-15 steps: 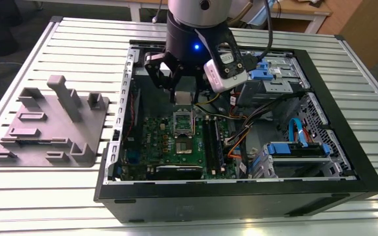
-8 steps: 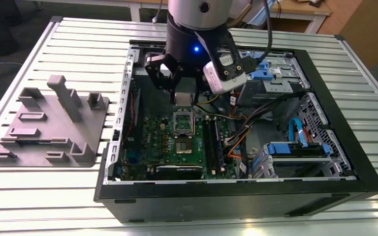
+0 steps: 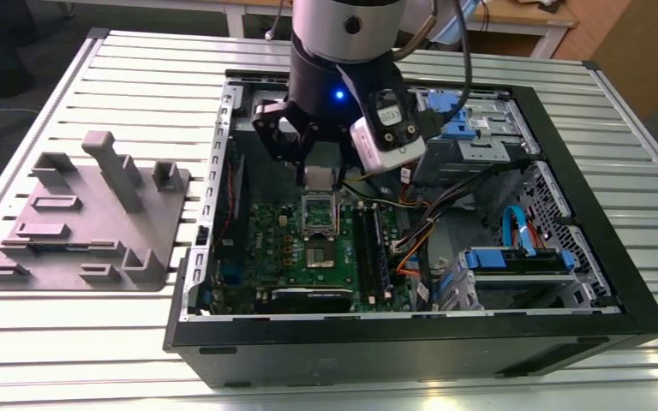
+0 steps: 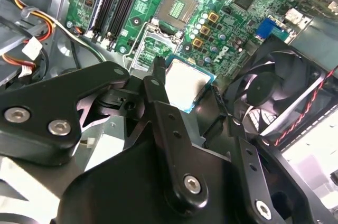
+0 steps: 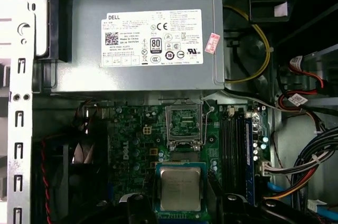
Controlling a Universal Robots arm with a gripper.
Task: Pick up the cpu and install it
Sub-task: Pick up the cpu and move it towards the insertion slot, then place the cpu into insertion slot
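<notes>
Open computer case [image 3: 421, 338], green motherboard [image 3: 295, 248] inside, jaws clamped on the cpu [image 5: 180, 188], held over it near the socket [image 5: 184, 123]

The cpu [image 5: 180, 188] has a dull, smooth silvery metal lid. The motherboard [image 5: 132, 145] is green with a faint lacquer sheen. The power supply [image 5: 84, 71] is bare grey sheet metal under a white paper label [image 5: 153, 37]. The gripper [image 4: 187, 82] is matt black, possibly anodised metal. The fixture plate [image 3: 72, 231] is matt grey plastic on a ribbed metal table [image 3: 78, 342]
</notes>
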